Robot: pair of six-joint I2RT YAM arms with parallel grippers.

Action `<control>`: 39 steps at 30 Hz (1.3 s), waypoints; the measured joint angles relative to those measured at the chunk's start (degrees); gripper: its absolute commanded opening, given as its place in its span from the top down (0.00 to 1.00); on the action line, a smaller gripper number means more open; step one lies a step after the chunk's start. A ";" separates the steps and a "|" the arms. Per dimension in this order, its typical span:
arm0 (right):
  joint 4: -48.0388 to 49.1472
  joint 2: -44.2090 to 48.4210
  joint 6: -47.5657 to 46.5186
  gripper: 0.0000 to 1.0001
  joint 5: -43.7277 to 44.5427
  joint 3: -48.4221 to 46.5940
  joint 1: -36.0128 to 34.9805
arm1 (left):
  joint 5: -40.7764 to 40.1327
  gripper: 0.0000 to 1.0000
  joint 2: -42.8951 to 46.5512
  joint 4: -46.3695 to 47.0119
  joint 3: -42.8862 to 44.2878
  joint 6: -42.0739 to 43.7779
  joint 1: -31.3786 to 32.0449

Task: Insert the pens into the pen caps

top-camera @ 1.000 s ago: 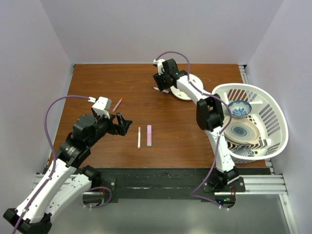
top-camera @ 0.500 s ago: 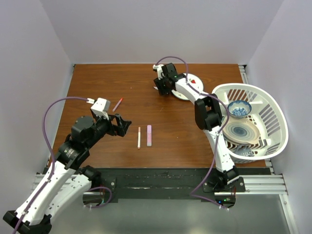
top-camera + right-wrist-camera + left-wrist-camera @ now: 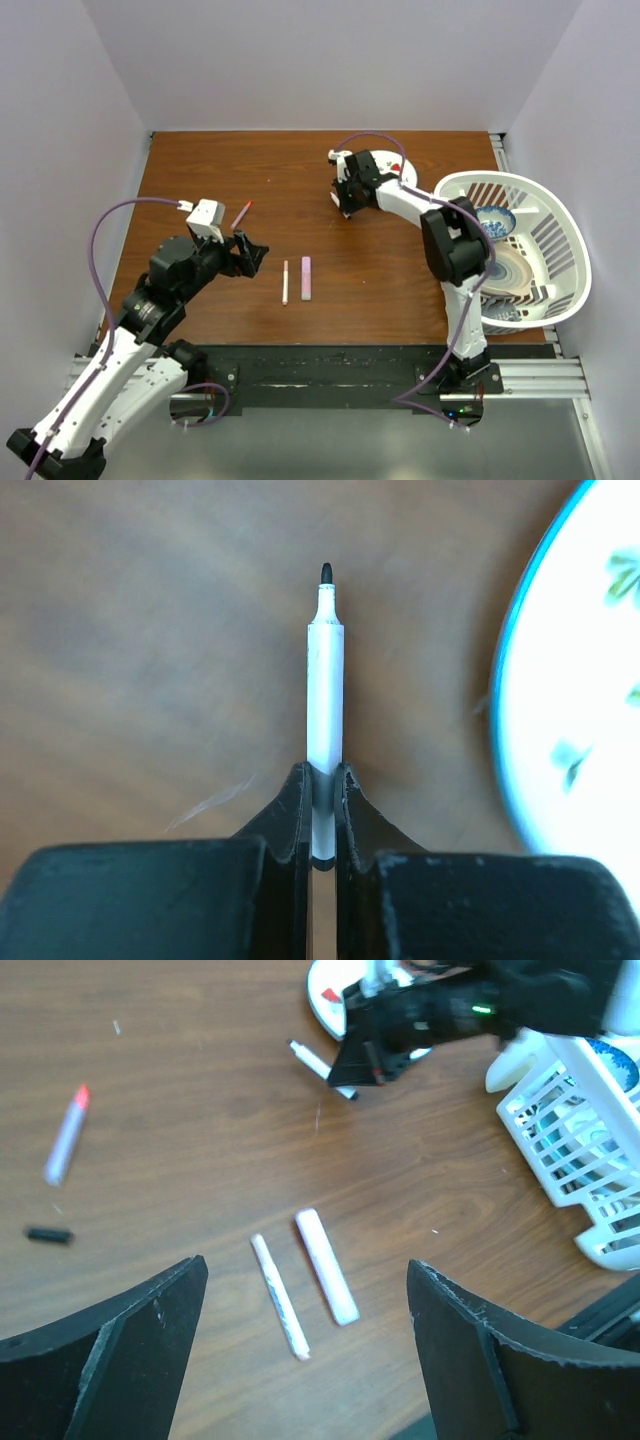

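Two grippers work: our left gripper (image 3: 305, 1295) hangs wide open, empty, over the pink marker (image 3: 326, 1280) and thin white stick (image 3: 279, 1297) mid-table; our right gripper (image 3: 322, 780) pinches a dark-tipped pen (image 3: 324, 680) by its rear, beside the plate (image 3: 580, 680). Light, stiff, slick, we judge: grip mid-barrel.

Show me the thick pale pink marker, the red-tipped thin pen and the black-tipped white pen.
thick pale pink marker (image 3: 325, 1267): left wrist view, middle of its barrel.
red-tipped thin pen (image 3: 66, 1135): left wrist view, middle of its barrel.
black-tipped white pen (image 3: 325, 695): right wrist view, middle of the visible white barrel.
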State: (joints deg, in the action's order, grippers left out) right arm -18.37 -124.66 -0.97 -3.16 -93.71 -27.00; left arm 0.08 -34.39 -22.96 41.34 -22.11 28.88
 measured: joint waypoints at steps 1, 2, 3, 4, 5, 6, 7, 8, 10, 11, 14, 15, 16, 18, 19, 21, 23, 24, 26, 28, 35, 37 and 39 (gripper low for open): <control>1.86 3.28 1.62 1.00 -0.55 4.42 -0.28 | -0.07 0.16 -0.83 -0.31 0.00 -1.42 0.00; 2.27 6.32 2.95 1.00 -1.03 7.56 -1.01 | -0.11 0.16 -1.88 -0.68 0.00 -3.21 0.00; 3.30 8.98 4.13 1.00 -1.38 10.14 -1.60 | -0.04 0.16 -2.97 -0.96 0.00 -4.79 0.00; 5.38 12.61 5.70 1.00 -1.79 13.94 -2.43 | 0.17 0.16 -4.07 -1.09 0.02 -6.25 0.00; 7.50 17.27 7.93 1.00 -2.40 18.71 -3.54 | 0.59 0.16 -5.05 -1.11 0.02 -7.76 0.00; 8.76 21.73 9.77 1.00 -2.64 22.56 -4.81 | 1.16 0.16 -6.23 -1.07 0.02 -9.11 0.00; 9.90 25.68 11.45 1.00 -2.99 25.83 -6.01 | 1.79 0.14 -7.37 -0.96 0.02 -10.43 0.00; 12.22 29.99 13.75 1.00 -3.56 29.62 -7.56 | 2.49 0.14 -8.17 -0.72 0.02 -11.45 0.00; 14.97 36.89 17.22 1.00 -4.11 34.82 -10.56 | 4.20 0.13 -9.46 0.35 0.02 -13.25 0.00; 16.50 40.19 19.23 1.00 -4.37 37.40 -12.22 | 4.98 0.13 -9.86 1.18 0.02 -14.29 0.00; 19.54 49.07 24.33 1.00 -4.70 43.82 -16.76 | 6.84 0.14 -10.47 4.26 0.02 -16.46 0.00; 20.04 51.98 25.83 1.00 -4.76 45.64 -17.99 | 7.48 0.15 -10.71 5.46 0.02 -17.33 0.00; 20.31 54.14 27.06 1.00 -4.83 46.82 -18.73 | 8.09 0.15 -11.02 6.67 0.00 -17.90 0.00; 21.00 59.65 30.10 1.00 -4.66 49.27 -20.39 | 9.64 0.16 -11.72 9.11 -0.04 -19.37 0.02; 21.07 61.42 31.08 1.00 -4.46 49.75 -20.87 | 10.38 0.16 -11.93 10.62 -0.44 -19.91 0.00; 21.53 64.39 32.98 1.00 -4.17 50.10 -21.99 | 12.57 0.16 -12.00 15.15 -2.51 -21.79 0.00; 22.82 66.27 34.62 1.00 -3.91 50.10 -23.41 | 14.86 0.17 -12.22 19.39 -5.16 -23.47 0.00; 23.21 66.45 35.15 1.00 -3.87 50.10 -23.98 | 16.02 0.17 -12.50 21.22 -6.23 -24.33 0.02; 23.74 66.36 36.33 1.00 -3.78 50.10 -25.38 | 18.01 0.17 -13.31 24.20 -7.61 -25.42 0.02; 24.04 65.66 37.16 1.00 -3.41 50.10 -26.88 | 19.61 0.18 -13.94 26.62 -8.00 -25.90 0.02; 26.40 62.75 39.01 1.00 -1.97 50.01 -30.62 | 22.58 0.18 -13.75 33.27 -9.16 -26.73 0.07; 26.80 61.68 39.67 1.00 -1.68 50.01 -31.28 | 23.30 0.18 -13.62 34.32 -9.25 -26.82 0.07; 27.02 61.20 40.35 1.00 -0.92 50.03 -31.67 | 23.37 0.16 -13.25 34.36 -9.25 -26.80 0.07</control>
State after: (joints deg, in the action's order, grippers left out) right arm 8.64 -63.46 39.38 -4.08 -43.68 -58.67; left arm 23.44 -47.64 11.40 32.10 -48.90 28.95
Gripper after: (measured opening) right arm 0.013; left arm 0.825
